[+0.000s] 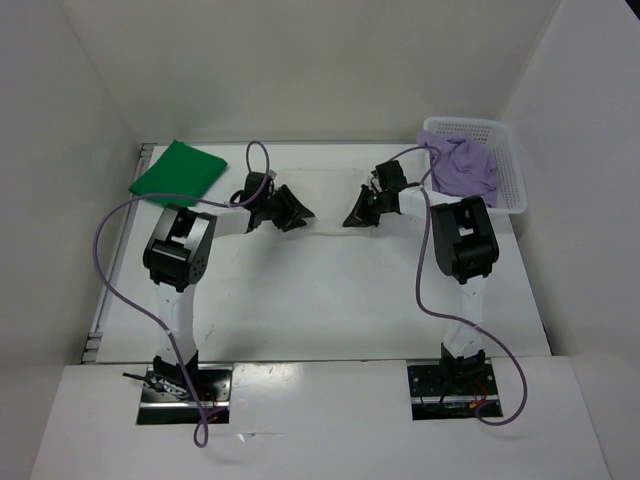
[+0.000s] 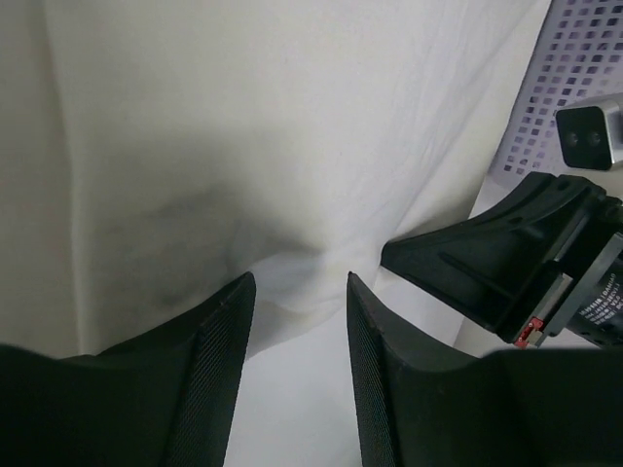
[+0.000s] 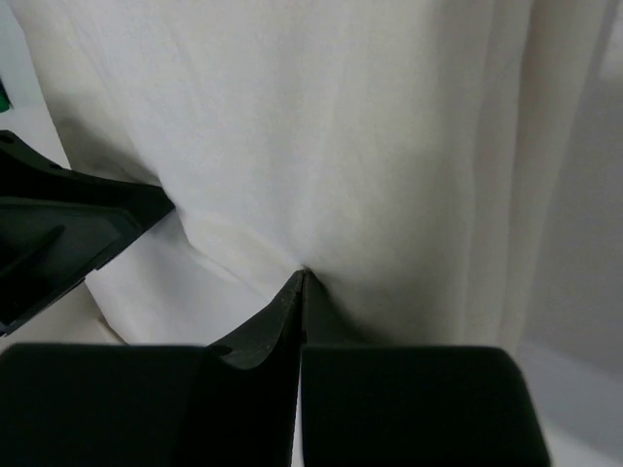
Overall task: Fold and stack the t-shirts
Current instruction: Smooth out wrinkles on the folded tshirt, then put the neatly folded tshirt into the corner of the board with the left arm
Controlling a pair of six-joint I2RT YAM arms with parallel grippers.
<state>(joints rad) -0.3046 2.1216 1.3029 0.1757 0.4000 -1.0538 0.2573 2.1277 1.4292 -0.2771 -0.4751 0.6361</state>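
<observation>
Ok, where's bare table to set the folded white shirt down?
Near strip of table between left arm and right arm, below the white t-shirt. Far edge is crowded: green t-shirt left, basket with purple t-shirt right.

Green t-shirt [image 1: 178, 170]; white t-shirt [image 2: 292, 126]; lavender t-shirt [image 1: 465, 165]; white basket [image 1: 512, 170].

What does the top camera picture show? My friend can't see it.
The black left gripper and right gripper face each other over a white cloth t-shirt on the white table. A folded bright green t-shirt lies back left; a pale lavender t-shirt sits in a white plastic lattice basket back right.
</observation>
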